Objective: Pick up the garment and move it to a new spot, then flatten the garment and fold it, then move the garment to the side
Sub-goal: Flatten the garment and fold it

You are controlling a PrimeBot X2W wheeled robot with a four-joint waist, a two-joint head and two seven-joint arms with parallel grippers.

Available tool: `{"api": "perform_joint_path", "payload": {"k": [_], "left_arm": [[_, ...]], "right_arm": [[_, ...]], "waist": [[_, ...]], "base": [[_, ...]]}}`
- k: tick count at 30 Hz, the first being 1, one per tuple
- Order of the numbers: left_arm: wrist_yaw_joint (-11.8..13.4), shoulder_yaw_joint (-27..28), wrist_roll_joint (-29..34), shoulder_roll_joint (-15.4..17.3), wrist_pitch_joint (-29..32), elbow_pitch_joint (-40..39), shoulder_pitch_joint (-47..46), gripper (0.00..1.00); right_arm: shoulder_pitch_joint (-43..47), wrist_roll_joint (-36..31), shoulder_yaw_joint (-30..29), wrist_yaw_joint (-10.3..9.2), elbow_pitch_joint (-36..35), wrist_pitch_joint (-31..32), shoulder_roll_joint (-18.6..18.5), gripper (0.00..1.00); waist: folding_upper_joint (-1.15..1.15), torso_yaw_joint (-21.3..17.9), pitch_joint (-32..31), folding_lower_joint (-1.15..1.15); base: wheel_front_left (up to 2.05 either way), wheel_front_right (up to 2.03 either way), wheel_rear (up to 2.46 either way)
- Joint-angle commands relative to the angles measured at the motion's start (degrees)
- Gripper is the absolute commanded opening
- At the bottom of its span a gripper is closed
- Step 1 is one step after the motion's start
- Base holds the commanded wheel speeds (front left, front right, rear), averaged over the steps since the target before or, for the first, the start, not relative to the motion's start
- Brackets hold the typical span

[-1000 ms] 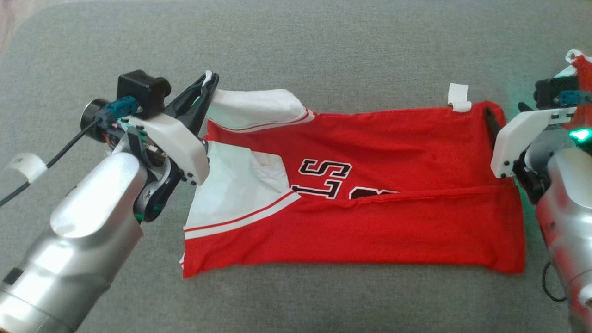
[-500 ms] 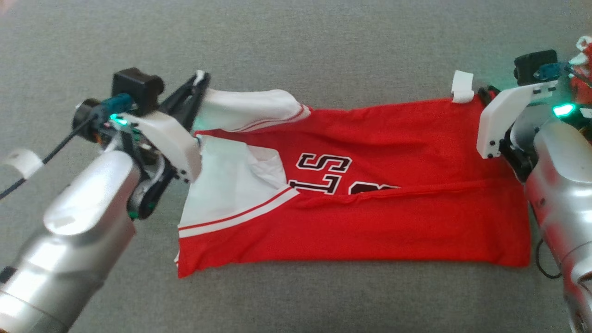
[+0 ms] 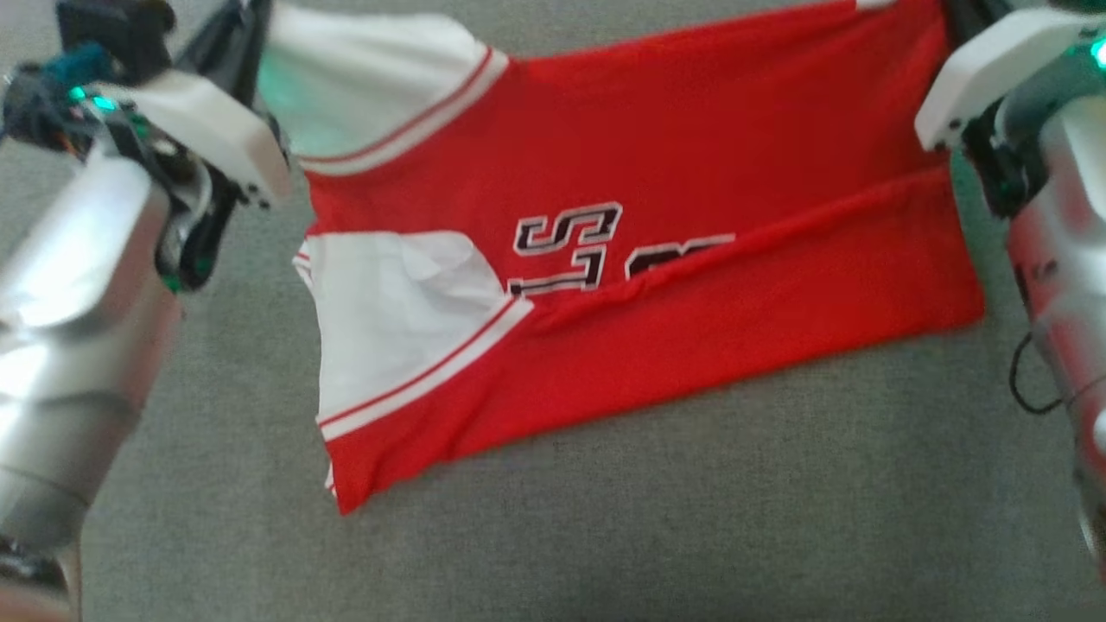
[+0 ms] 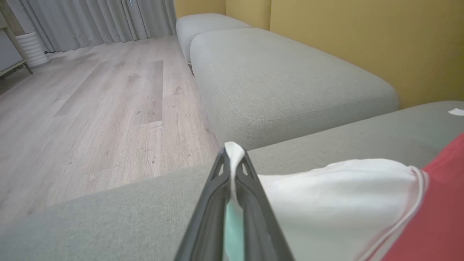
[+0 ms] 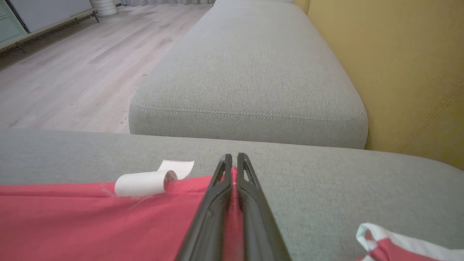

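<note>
Jersey, red with white sleeves, lies spread across the grey couch, its near edge folded over the lettering. Left pincer is clamped on the white sleeve. Right pincer is clamped on the red hem corner. A white curled label lies just beside it.
</note>
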Motion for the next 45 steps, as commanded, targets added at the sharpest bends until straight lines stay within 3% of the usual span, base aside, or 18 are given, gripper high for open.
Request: {"api": "perform_joint_path", "payload": {"k": [1, 9, 19, 33, 45], "left_arm": [[0.02, 2.87, 0.55, 2.24, -0.88, -0.58, -3.73, 0.0], [-1.49, 4.29, 1.19, -0.51, -8.11, 7.71, -10.86, 0.0], [-4.77, 0.36, 0.46, -3.19, -10.21, 11.63, -7.07, 0.0], [-5.38, -6.43, -5.04, 2.93, 0.23, -1.26, 8.67, 0.0], [-3.53, -9.29, -8.1, 7.67, 8.46, -11.87, 17.67, 0.0]], "right_arm": [[-2.03, 0.32, 0.7, -0.05, -1.4, -0.97, 0.69, 0.0], [-7.37, 1.36, -1.2, -0.05, 0.73, -8.66, 2.23, 0.0], [-2.0, 5.62, 1.98, -0.05, 2.69, -9.24, 0.87, 0.0], [13.19, 19.3, 12.4, -0.05, -4.07, 2.46, -6.04, 0.0], [16.95, 23.68, 19.83, -0.05, -6.34, 11.72, -12.06, 0.0]], "waist": [[0.0, -0.41, 0.56, -0.01], [0.0, -0.86, 1.91, -0.01], [0.0, 0.82, -2.2, -0.01], [0.0, 2.36, -9.39, -0.01], [0.0, 2.53, -10.04, -0.01]], "base": [[0.0, 0.0, 0.0], [0.0, 0.0, 0.0], [0.0, 0.0, 0.0], [0.0, 0.0, 0.0], [0.0, 0.0, 0.0]]}}
